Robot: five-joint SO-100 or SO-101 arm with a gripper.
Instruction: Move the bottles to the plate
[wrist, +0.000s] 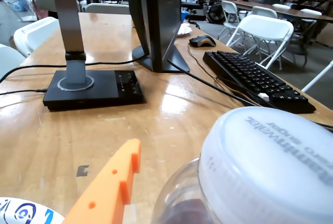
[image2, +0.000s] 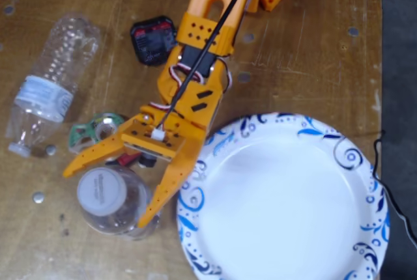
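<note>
In the wrist view, the short wide clear plastic bottle with a large whitish cap (wrist: pixel 260 172) fills the frame toward 5 o'clock, its flat cap carrying grey printed lettering that reads reversed, its clear shoulder curving down below the cap. An orange plastic finger (wrist: pixel 106 190) of the tool rises from 7 o'clock, apart from the bottle, and a sliver of the white paper plate with blue swirls (wrist: pixel 23 212) shows at the lower left corner. Farther along the wooden table (wrist: pixel 52 146) stand a black lamp base (wrist: pixel 96 89), a dark monitor stand (wrist: pixel 156 26) and a black keyboard (wrist: pixel 257 81). In the fixed view, the orange two-finger tool (image2: pixel 107 192) points toward 7 o'clock with its fingers spread wide, straddling the short bottle (image2: pixel 111 200), which stands upright with its cap facing the camera; whether either finger touches it cannot be told. The plate (image2: pixel 352 156), round with a blue swirl rim, lies at the bottle's 3 o'clock, just beside it. The long ribbed clear bottle with a white-blue label and small white cap (image2: pixel 49 88) lies on its side at 10 o'clock, cap toward the lower left. A green tape dispenser (image2: pixel 91 130) sits between the two bottles.
</note>
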